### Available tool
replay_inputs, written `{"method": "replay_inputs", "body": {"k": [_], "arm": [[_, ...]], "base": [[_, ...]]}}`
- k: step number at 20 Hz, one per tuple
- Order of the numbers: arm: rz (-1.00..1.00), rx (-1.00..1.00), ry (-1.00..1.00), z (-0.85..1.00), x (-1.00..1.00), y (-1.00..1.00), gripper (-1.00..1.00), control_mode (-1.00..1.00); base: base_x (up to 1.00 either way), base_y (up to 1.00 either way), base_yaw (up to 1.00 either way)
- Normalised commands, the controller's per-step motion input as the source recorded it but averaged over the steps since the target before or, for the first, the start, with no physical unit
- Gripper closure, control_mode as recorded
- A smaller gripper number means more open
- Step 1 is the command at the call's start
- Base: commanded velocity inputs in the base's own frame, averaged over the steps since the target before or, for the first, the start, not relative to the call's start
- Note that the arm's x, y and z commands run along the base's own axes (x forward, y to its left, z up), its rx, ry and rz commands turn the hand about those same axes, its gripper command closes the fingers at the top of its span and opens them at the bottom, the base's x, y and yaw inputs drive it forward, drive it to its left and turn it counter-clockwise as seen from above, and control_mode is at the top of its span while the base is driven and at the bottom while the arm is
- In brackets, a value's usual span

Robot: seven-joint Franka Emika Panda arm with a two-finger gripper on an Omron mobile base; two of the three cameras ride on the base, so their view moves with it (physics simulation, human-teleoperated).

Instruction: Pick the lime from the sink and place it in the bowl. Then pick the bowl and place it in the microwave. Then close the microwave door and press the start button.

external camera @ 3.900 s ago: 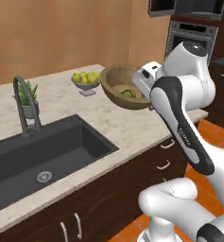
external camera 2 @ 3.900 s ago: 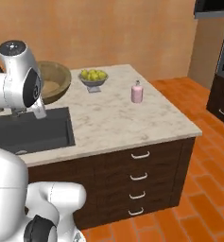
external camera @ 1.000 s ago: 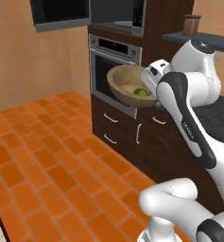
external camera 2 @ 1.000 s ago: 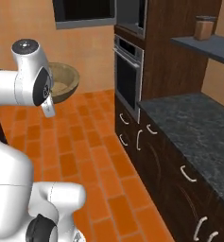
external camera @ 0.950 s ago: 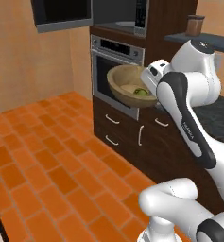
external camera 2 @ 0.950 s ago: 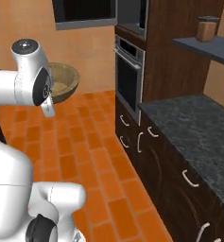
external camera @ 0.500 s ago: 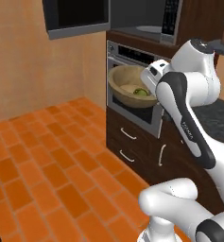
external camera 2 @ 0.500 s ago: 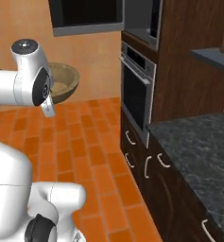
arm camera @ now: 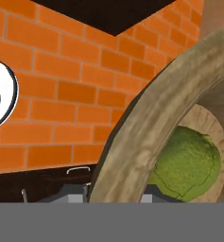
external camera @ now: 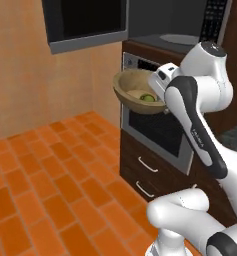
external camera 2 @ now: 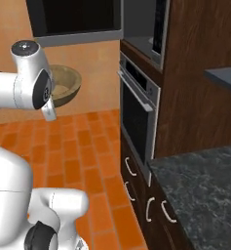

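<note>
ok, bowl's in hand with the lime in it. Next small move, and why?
Probably lift the bowl higher and ease it toward the microwave. The lime sits inside, the fingers are clamped on the rim, but the bowl hangs in front of the steel oven, below the open microwave cavity with its pale plate. The microwave door stands swung open.

A glossy white arm (external camera: 200,125) of rounded, tube-like segments fills the right half of the left base view, with dark grey bands at the joints and a dark cap on the topmost joint. In the right base view the same white shells occupy the left side; a round dark grey joint disc (external camera 2: 40,90) faces the camera, another sits at lower left
</note>
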Motion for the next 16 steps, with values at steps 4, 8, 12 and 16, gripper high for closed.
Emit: {"method": "replay_inputs", "body": {"k": [4, 8, 12, 16], "arm": [[0.00, 0.00, 0.00, 0.00, 0.00, 0.00, 1.00, 1.00], [0.00, 0.00, 0.00, 0.00, 0.00, 0.00, 1.00, 1.00], [0.00, 0.00, 0.00, 0.00, 0.00, 0.00, 1.00, 1.00], [0.00, 0.00, 0.00, 0.00, 0.00, 0.00, 1.00, 1.00]], "base": [[0.97, 0.00, -0.02], [0.68, 0.00, -0.11], [0.81, 0.03, -0.21], [1.00, 0.00, -0.18]]}}
